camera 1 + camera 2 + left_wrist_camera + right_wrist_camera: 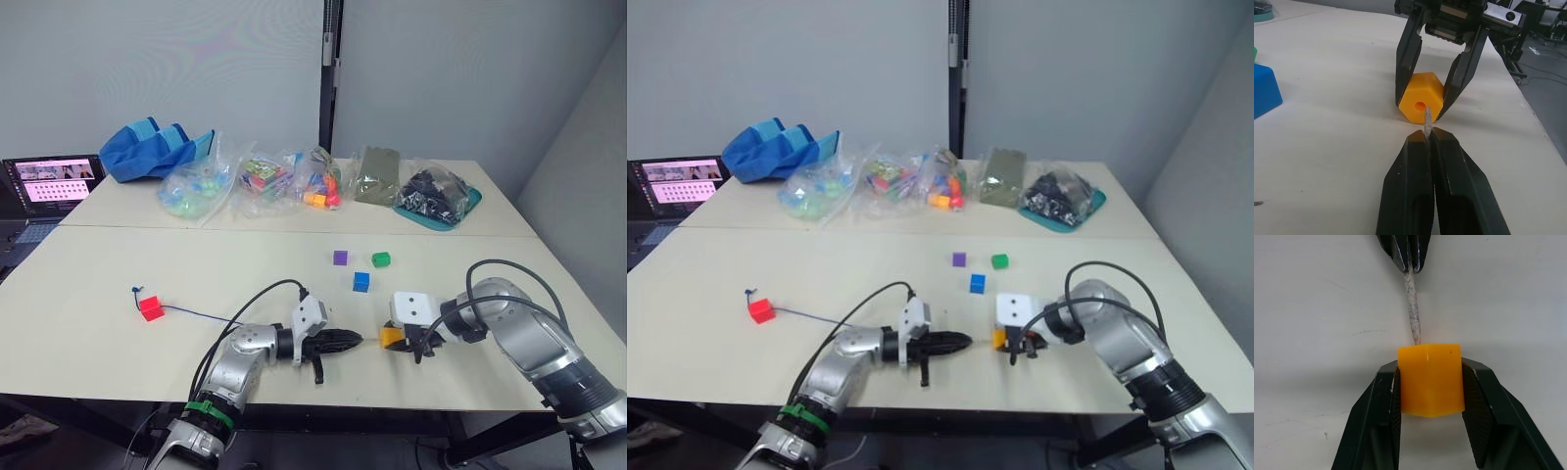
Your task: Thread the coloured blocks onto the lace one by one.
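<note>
Facing each other low over the table (118, 284), the left gripper (355, 340) and right gripper (389, 338) nearly meet. From the left wrist, closed fingers pinch the lace (1427, 121) tip, aimed at the orange-yellow block (1421, 97) hole. From the right wrist, that block sits clamped, the tip seemingly touching it.

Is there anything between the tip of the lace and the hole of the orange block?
Nothing visible stands between them. The left claw pinches the pale lace tip, which points at the hole of the orange block held in the right claw; there is bare table around them.
</note>
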`<state>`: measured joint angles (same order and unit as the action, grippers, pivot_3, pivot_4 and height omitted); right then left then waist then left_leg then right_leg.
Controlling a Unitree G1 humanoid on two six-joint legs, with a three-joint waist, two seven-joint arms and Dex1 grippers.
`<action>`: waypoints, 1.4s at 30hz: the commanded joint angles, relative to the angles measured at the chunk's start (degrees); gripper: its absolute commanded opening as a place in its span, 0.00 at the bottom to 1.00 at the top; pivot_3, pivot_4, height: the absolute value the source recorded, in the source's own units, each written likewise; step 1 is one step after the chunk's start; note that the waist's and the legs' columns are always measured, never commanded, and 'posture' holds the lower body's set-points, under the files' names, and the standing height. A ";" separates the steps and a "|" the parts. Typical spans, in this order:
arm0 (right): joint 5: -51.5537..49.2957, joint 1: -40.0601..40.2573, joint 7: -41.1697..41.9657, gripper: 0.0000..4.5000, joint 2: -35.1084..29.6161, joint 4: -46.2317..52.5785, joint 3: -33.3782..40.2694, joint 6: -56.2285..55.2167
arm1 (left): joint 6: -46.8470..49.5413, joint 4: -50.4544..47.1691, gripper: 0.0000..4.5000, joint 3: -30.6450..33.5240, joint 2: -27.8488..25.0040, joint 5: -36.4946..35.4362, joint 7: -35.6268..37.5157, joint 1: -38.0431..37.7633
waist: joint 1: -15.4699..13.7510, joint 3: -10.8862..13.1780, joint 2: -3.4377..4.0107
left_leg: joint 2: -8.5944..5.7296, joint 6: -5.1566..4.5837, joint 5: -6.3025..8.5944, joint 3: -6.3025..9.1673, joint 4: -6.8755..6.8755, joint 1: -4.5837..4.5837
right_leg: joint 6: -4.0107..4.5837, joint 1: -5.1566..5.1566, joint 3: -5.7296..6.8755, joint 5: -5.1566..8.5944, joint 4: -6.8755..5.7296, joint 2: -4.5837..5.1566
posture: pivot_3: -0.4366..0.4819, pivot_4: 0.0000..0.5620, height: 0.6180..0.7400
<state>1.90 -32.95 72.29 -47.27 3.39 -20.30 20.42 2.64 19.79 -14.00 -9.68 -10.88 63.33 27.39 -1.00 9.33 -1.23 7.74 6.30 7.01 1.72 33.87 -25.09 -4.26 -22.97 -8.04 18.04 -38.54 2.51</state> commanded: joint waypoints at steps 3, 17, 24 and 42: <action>-0.71 0.32 -0.19 0.26 0.03 1.89 1.43 0.32 | -0.16 0.85 0.00 -1.33 2.36 0.35 -1.44 1.29 | -0.07 0.00 0.00 | 0.00 0.00 0.00 0.00 0.00 0.00 | 0.00 0.00 0.00 0.00 0.00 0.00 | 0.48 0.27 0.81; -1.04 0.73 -0.31 0.26 0.24 3.33 1.23 1.42 | -0.42 6.11 0.00 -1.69 5.41 0.63 -1.52 3.92 | -0.06 0.00 0.00 | -0.01 0.01 0.00 0.00 0.00 -0.01 | -0.01 -0.01 0.00 -0.01 0.00 0.00 | 0.48 0.27 0.81; -1.30 1.08 -0.68 0.26 0.89 4.41 1.16 2.53 | -0.16 9.40 0.00 -2.57 5.82 2.24 -0.64 6.21 | -0.12 0.00 0.00 | -0.04 0.01 0.00 0.00 0.01 -0.01 | -0.02 0.01 0.00 -0.01 0.01 0.02 | 0.48 0.27 0.81; -0.55 1.40 -2.52 0.26 2.77 3.09 0.20 2.25 | 2.69 0.98 0.46 -4.99 -5.38 5.73 2.97 7.51 | 0.46 0.00 0.00 | -0.02 0.01 -0.01 0.01 -0.03 0.01 | -0.01 -0.02 0.00 -0.01 -0.01 0.00 | 0.48 0.27 0.81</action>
<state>1.29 -31.53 69.83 -44.70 6.15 -19.82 23.09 4.15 22.53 -18.06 -14.71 -4.72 64.82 34.64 -0.54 9.32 -1.23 7.72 6.31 7.01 1.73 33.84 -25.08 -4.27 -23.00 -8.04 18.03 -38.56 2.51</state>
